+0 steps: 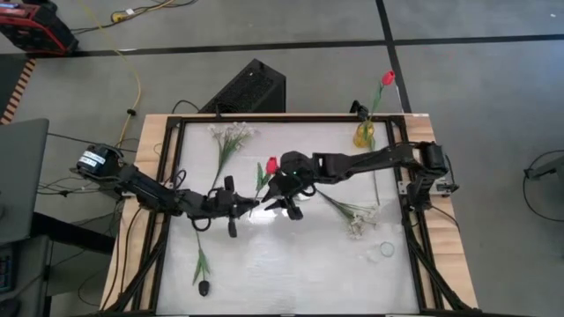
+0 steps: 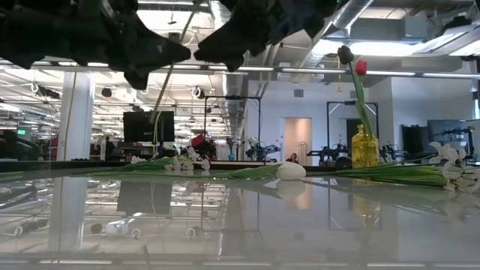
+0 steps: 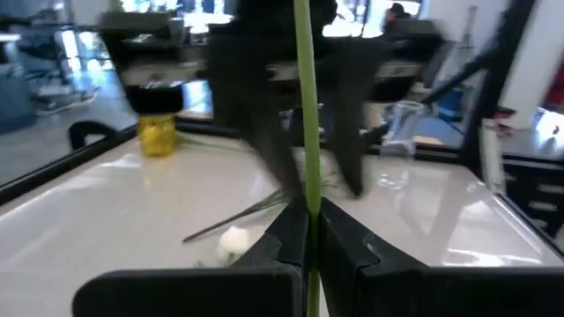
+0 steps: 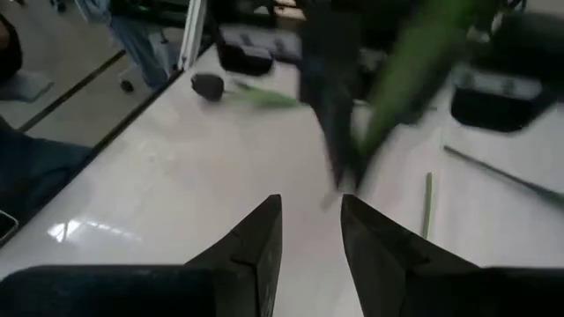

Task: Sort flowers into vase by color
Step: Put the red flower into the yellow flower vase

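Note:
A red tulip (image 1: 270, 165) on a long green stem (image 3: 305, 106) is held up above the table by my left gripper (image 1: 249, 204), which is shut on the stem. My right gripper (image 1: 287, 208) hovers just right of it, open (image 4: 309, 231) and touching nothing; the blurred green stem passes ahead of its fingers. A yellow vase (image 1: 364, 135) stands at the far right with a red tulip (image 1: 388, 78) in it. A dark tulip (image 1: 204, 286) lies near the left front. White sprigs (image 1: 231, 134) lie at the far left, and more (image 1: 357, 217) at the right. My left gripper pinches the red tulip's green stem (image 3: 307, 204) between its two fingers, well below the bloom. The fingers lie across the stem, coming level from the table's left. The flower is lifted clear of the table, and the stem runs on past the fingers on both sides.
A white tulip (image 2: 291, 171) lies on the table under the arms. A clear glass vessel (image 1: 386, 250) sits near the right front. The white table has a dark frame (image 1: 167, 176) around it. A black box (image 1: 251, 86) sits beyond the far edge.

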You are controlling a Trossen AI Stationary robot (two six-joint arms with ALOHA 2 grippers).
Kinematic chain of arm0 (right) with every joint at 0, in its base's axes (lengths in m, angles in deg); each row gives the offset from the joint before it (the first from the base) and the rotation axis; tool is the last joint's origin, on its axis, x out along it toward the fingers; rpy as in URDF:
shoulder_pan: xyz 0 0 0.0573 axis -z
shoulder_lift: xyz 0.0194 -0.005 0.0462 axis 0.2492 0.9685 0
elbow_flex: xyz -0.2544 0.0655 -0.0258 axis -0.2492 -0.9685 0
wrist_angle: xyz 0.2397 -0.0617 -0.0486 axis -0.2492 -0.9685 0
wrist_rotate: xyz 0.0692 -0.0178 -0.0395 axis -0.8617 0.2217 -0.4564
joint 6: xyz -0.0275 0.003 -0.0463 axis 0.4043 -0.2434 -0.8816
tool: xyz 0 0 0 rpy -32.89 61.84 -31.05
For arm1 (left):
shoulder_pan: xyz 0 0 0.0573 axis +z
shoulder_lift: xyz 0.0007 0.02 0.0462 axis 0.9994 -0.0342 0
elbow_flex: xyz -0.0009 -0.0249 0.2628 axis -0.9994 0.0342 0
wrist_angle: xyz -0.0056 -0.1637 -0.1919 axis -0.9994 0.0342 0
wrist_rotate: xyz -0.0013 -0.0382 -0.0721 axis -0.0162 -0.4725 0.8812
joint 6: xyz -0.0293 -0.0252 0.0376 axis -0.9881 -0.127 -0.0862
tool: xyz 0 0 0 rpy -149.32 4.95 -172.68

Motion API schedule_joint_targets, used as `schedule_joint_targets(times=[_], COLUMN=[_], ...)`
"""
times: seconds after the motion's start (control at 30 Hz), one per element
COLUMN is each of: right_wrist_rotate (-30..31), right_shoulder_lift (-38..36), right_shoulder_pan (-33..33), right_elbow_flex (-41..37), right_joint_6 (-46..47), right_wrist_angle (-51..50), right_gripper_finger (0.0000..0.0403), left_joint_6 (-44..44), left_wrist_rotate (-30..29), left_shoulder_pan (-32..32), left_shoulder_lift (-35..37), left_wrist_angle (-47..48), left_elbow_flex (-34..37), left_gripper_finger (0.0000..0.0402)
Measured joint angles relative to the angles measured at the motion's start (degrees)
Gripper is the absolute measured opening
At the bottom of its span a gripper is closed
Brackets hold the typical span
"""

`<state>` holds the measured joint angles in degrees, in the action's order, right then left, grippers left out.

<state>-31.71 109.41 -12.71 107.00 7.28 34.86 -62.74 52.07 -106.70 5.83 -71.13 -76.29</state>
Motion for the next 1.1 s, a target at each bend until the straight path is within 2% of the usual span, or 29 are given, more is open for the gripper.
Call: schedule_joint_targets(times=[0.17, 0.33, 0.47, 0.6, 0.73, 0.87, 1.0, 1.1], right_wrist_rotate=[0.0, 0.7, 4.5, 4.7, 4.9, 4.9, 4.8, 5.0], right_shoulder_lift=[0.0, 0.0, 0.0, 0.0, 0.0, -0.1, -2.9, -8.0], right_shoulder_pan=[-0.1, -1.5, -2.2, -2.5, -2.4, -2.4, -2.5, -2.4], right_elbow_flex=[-2.6, -2.8, -2.8, -2.8, -2.8, -2.6, -2.7, -2.8], right_joint_6=[0.4, 0.0, -2.3, -2.5, -1.4, -0.2, 3.0, 3.1], right_wrist_angle=[11.3, 15.9, 16.6, 16.7, 16.8, 14.5, 4.8, -4.7], right_gripper_finger=[0.0143, 0.0143, 0.0136, 0.0111, 0.0063, 0.0016, 0.0024, 0.002], left_joint_6=[2.5, 2.5, 2.4, 2.1, 2.0, 1.6, 1.6, 2.1], left_wrist_rotate=[-0.3, -0.2, -0.4, -0.3, -0.3, -0.2, -0.6, -2.4], left_shoulder_pan=[-0.9, -0.9, -0.9, -0.9, -0.9, -0.9, -1.5, -2.0], left_shoulder_lift=[0.0, 0.0, 0.0, 0.0, 0.0, 0.0, 0.0, 0.0], left_wrist_angle=[-0.7, -0.9, -1.3, -1.4, -1.5, -1.1, 0.6, 2.2], left_elbow_flex=[0.0, 0.0, 0.0, 0.0, 0.0, 0.0, 0.0, 0.0], left_gripper_finger=[0.0, 0.0, 0.0, 0.0, 0.0, 0.0007, 0.0041, 0.0079])
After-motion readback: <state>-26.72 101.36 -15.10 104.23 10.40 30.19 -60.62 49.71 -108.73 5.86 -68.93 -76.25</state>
